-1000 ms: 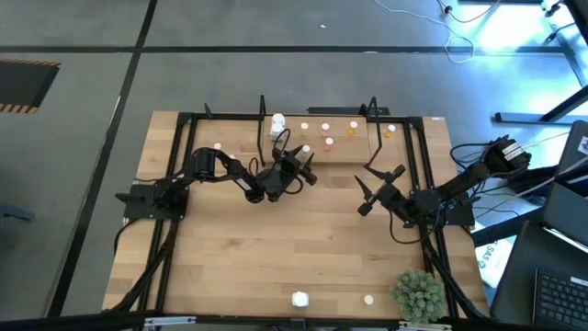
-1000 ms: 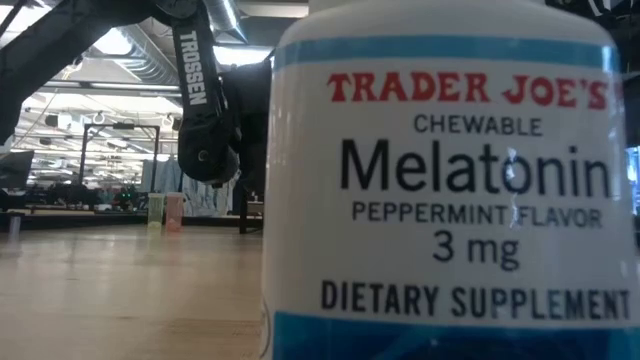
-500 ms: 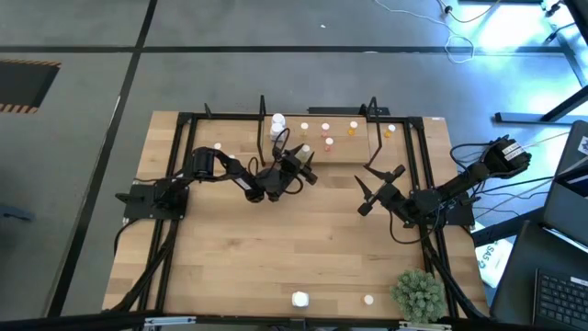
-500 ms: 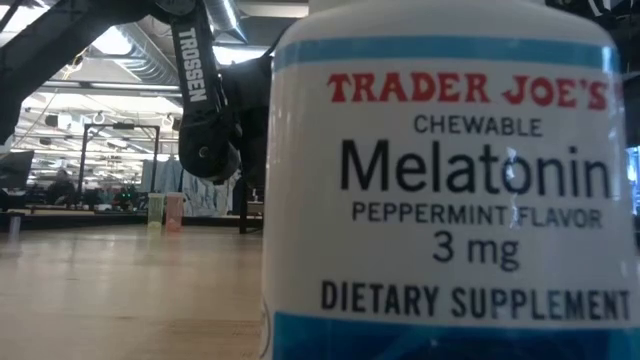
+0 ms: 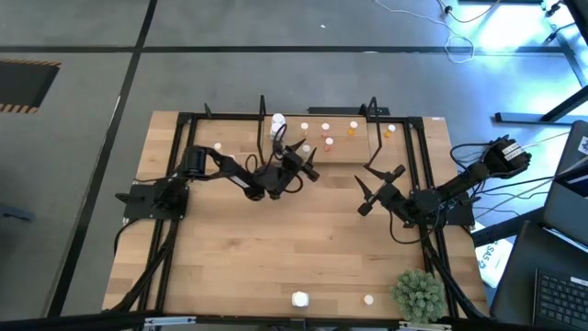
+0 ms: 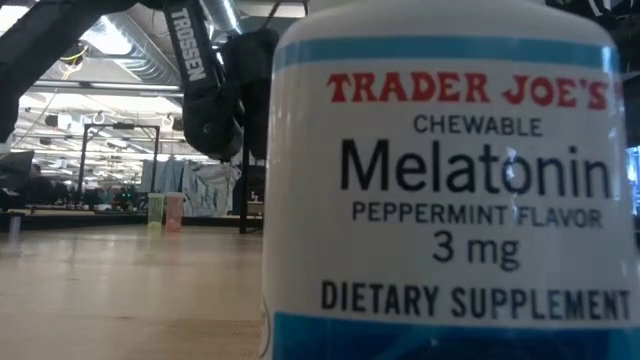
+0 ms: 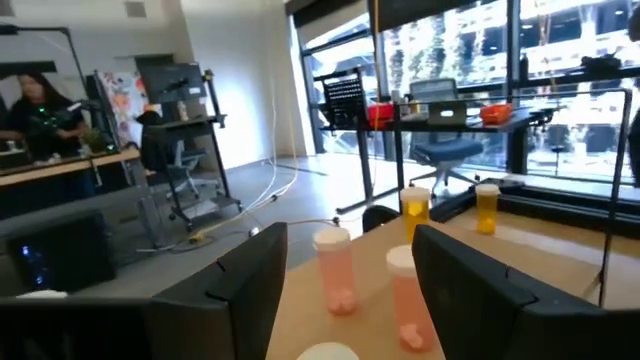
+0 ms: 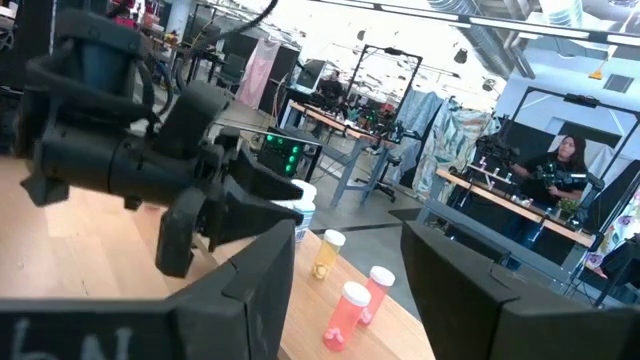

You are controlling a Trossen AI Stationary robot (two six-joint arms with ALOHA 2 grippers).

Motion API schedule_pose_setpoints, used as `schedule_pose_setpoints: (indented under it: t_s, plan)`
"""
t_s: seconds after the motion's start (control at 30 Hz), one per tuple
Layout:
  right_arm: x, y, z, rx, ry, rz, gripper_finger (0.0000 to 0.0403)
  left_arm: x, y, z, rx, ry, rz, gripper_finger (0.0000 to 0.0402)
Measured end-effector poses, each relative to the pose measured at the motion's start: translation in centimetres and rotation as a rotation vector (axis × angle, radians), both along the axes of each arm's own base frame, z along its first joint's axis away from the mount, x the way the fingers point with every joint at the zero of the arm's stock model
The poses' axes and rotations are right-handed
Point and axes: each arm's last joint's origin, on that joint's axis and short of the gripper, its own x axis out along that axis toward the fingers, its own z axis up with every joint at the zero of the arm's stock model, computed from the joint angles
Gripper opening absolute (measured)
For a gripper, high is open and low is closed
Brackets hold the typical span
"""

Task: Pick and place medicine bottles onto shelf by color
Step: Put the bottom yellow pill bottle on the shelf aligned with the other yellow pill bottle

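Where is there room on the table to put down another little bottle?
The wide bare wood in the middle of the table, between both arms and the white bottle at the near edge. It is crowded by the shelf, where small bottles cluster.
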Motion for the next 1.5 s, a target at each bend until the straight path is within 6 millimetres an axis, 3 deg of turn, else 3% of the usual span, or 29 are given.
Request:
schedule_pose_setpoints:
  t_s: [0.13, 0.4, 0.63, 0.83, 1.2, 1.37, 1.5]
  plan:
    - [0.0, 0.0, 0.0, 0.000, 0.000, 0.000, 0.0188, -0.1, -1.2, 1.5, 0.000, 0.032, 0.042, 0.0212]
    - [0.0, 0.0, 0.0, 0.000, 0.000, 0.000, 0.0188, -0.8, -4.5, 5.0, -0.030, 0.255, 0.094, 0.0212]
    - [0.0, 0.0, 0.0, 0.000, 0.000, 0.000, 0.0188, -3.1, -6.8, 6.5, -0.236, 0.391, -0.104, 0.0206]
    - [0.0, 0.0, 0.0, 0.000, 0.000, 0.000, 0.0188, -4.1, -4.8, 5.4, -0.504, 0.402, -0.210, 0.0185]
    - [0.0, 0.0, 0.0, 0.000, 0.000, 0.000, 0.0188, -3.8, -3.6, 5.0, -0.597, 0.434, -0.360, 0.0180]
    - [0.0, 0.0, 0.0, 0.000, 0.000, 0.000, 0.0188, -3.7, -1.9, 4.8, -0.698, 0.448, -0.513, 0.0163]
    - [0.0, 0.0, 0.0, 0.000, 0.000, 0.000, 0.0188, -3.8, -0.5, 4.9, -0.657, 0.498, -0.527, 0.0134]
